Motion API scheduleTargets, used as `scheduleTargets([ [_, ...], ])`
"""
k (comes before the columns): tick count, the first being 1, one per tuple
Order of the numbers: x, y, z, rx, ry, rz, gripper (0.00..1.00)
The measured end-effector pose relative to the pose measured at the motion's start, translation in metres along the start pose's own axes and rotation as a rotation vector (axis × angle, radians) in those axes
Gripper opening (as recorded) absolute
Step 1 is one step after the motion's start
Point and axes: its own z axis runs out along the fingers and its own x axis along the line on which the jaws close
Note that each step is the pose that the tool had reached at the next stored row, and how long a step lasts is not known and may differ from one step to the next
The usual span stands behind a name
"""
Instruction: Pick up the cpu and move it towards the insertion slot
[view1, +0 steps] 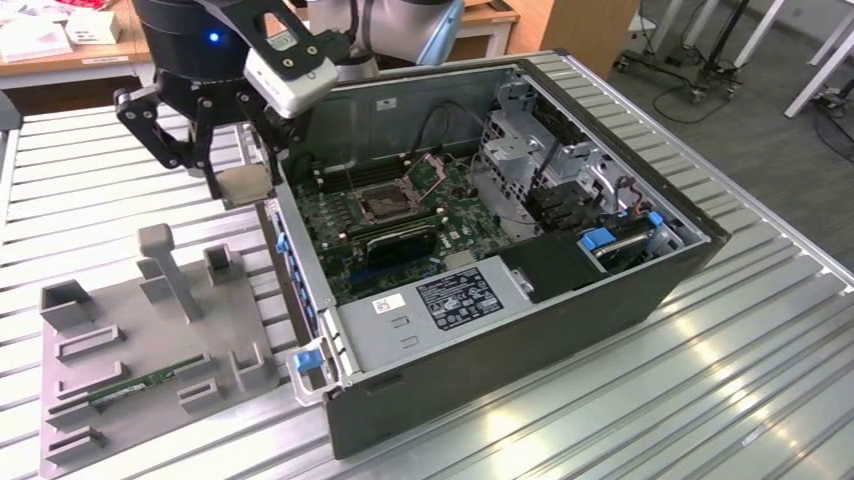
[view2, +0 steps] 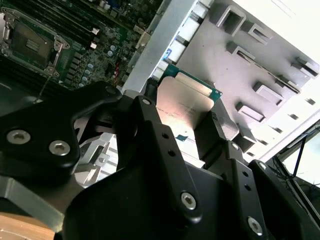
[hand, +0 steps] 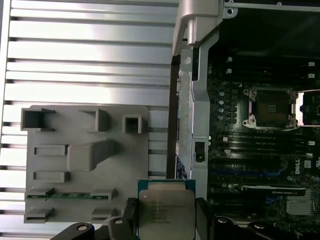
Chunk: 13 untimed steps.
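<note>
The gripper (view1: 238, 180) has the cpu (hand: 166, 214) clamped and lifted just outside the case wall (view1: 304, 270), carry underway, the insertion slot (hand: 273, 107) waiting across that wall.

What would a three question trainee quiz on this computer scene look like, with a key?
1. True or false: the claw is shut on the cpu.
2. In the exterior view, the cpu hangs: A) over the slot, B) outside the case, C) on the tray.
3. What lies in the tray's groove?

Key: 1 true. 2 B. 3 a green memory stick.
</note>
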Motion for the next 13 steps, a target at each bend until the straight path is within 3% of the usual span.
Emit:
scheduleTargets([
  [13, -0.0298, -0.0008, 0.0001, 0.0, 0.0, 0.0, 0.54],
])
